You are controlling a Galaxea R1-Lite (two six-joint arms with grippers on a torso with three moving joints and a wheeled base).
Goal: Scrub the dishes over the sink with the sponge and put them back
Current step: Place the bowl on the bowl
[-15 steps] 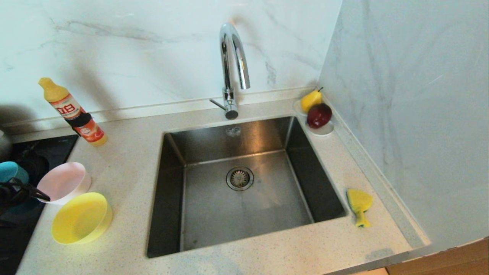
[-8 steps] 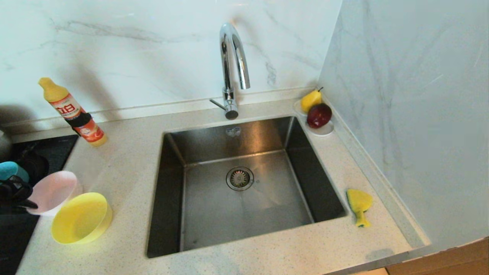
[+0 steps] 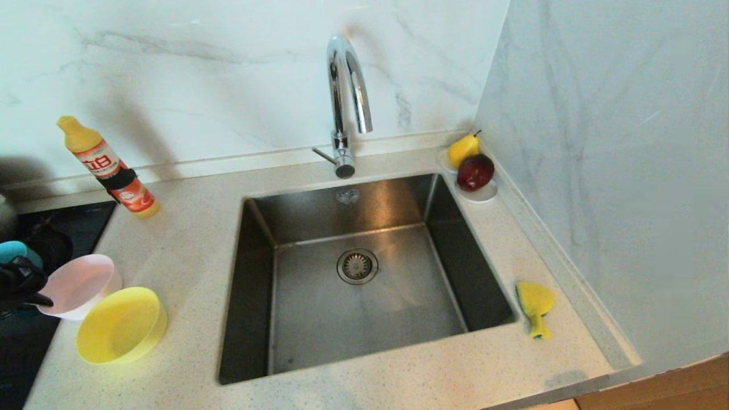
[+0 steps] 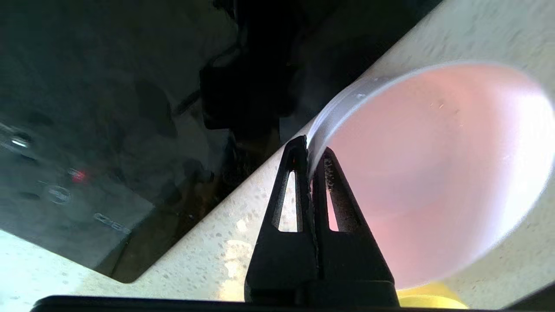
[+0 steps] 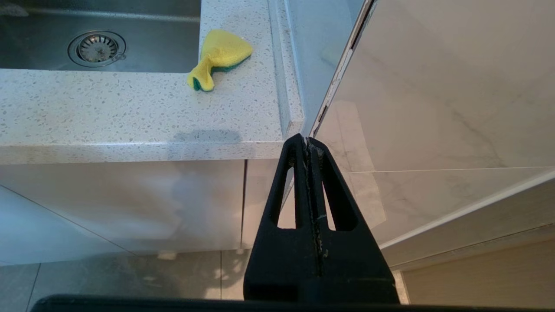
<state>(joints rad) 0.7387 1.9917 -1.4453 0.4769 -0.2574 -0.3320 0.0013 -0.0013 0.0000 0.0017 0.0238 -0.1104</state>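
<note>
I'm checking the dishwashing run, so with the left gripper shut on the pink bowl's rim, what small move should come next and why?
Probably lift the pink bowl a little off the counter. The left gripper is shut on its rim, and the bowl leans against the yellow bowl, so rising first should clear that neighbour before setting it down away from the sink. The right gripper hangs shut beyond the counter edge.

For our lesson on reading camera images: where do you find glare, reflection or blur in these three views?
Head view: bright highlights streak the chrome tap. Left wrist view: the pink bowl is blurred and washed out along one side, and the black hob mirrors dark shapes. Right wrist view: the sponge is crisp.
</note>
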